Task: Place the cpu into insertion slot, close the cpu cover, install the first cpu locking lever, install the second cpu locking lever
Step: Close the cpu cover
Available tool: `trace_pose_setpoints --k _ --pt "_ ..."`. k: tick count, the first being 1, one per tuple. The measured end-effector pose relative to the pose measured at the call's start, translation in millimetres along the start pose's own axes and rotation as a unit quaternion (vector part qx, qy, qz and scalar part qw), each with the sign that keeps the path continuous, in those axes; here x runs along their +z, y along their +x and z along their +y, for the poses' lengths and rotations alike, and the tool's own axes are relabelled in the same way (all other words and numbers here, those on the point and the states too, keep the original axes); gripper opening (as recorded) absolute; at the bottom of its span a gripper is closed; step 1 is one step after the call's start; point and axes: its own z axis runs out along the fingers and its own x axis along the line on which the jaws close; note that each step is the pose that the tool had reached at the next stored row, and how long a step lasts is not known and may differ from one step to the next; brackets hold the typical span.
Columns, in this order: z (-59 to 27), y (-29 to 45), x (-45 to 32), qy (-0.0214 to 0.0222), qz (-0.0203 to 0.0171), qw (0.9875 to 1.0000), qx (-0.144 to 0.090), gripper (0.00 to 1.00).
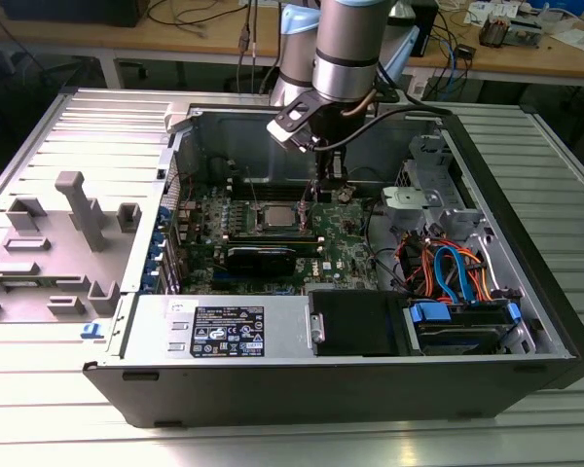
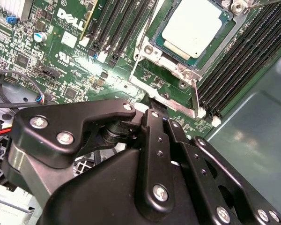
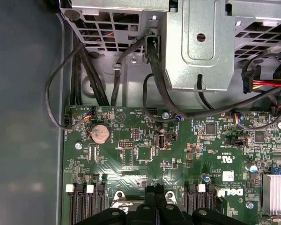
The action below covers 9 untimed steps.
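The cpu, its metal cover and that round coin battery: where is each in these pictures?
cpu (image 2: 196,26), second wrist view, middle of its silver-grey top.
cpu cover (image 2: 171,61), second wrist view, the frame's edge beside the cpu.
coin battery (image 3: 100,133), first wrist view, centre of its round face.

— What do you see outside the computer case (image 1: 350,384)?
— Grey plastic fixtures (image 1: 78,209) on the ribbed worktop (image 1: 273,443), at the exterior view's left of it.
— And inside?
— I see a green motherboard (image 3: 112,168) bearing a coin battery (image 3: 101,133), black cables (image 3: 152,70) by a metal drive cage (image 3: 196,42), blue cables (image 1: 451,268), and a labelled silver power supply (image 1: 224,326).
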Motion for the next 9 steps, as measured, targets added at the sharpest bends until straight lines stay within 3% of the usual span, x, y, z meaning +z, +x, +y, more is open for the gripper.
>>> trace_pose_setpoints --k 9 --pt "-3.0 0.1 0.1 0.0000 0.0000 1.0000 0.000 0.11"
